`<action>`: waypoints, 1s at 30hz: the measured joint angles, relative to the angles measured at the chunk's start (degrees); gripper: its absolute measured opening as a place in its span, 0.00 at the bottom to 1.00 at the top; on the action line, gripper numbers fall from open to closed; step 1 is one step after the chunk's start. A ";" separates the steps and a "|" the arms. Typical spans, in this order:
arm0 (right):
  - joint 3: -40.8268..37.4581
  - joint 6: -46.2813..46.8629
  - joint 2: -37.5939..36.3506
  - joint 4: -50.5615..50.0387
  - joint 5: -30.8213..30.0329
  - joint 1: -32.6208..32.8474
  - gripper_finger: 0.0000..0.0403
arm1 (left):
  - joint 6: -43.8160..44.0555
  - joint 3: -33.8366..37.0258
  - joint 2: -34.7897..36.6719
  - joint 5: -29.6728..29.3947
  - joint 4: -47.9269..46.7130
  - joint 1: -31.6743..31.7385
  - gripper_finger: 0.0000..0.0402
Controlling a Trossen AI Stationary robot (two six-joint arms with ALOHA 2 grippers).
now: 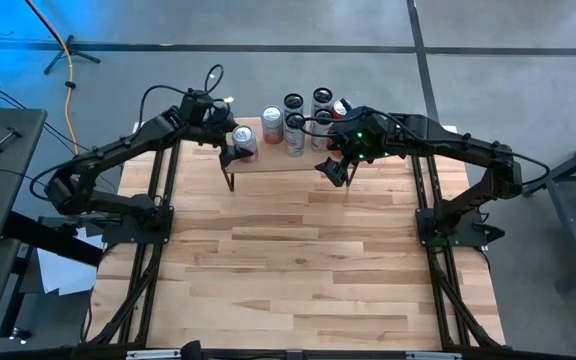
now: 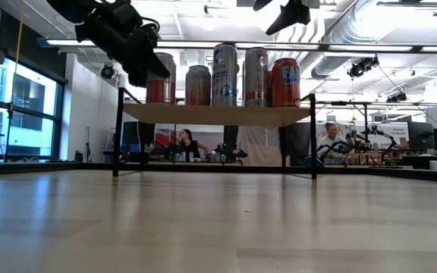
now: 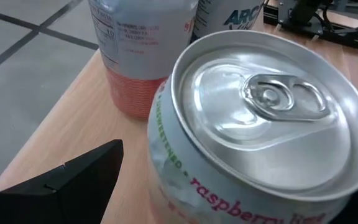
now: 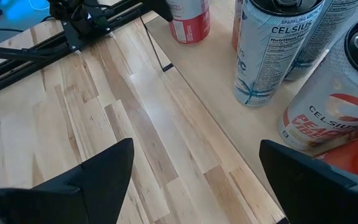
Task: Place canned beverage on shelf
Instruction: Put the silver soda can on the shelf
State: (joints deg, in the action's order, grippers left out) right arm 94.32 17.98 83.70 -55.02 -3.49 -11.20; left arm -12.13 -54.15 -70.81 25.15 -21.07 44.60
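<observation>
My left tool hangs open around the silver raspberry can standing on the light wood shelf, so the can stands free; my right tool, open too, waits by the shelf's other end.

- A robotics lab or workshop in an open industrial hall.
- Exposed ducts and strip lights run along the ceiling.
- Beyond the wooden bench's far edge, people sit at cluttered workbenches.
- A grey concrete floor carries cables and a tripod.

Light wood shelf, red-and-silver cans
</observation>
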 joint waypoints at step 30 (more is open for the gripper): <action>0.00 -1.42 0.00 0.00 -2.58 -0.02 0.83 | 17.49 0.02 7.28 -17.90 0.42 -10.01 0.61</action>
State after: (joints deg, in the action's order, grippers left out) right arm 94.32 16.56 83.70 -55.02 -6.07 -11.22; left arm 5.37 -54.13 -63.53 7.24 -20.65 34.59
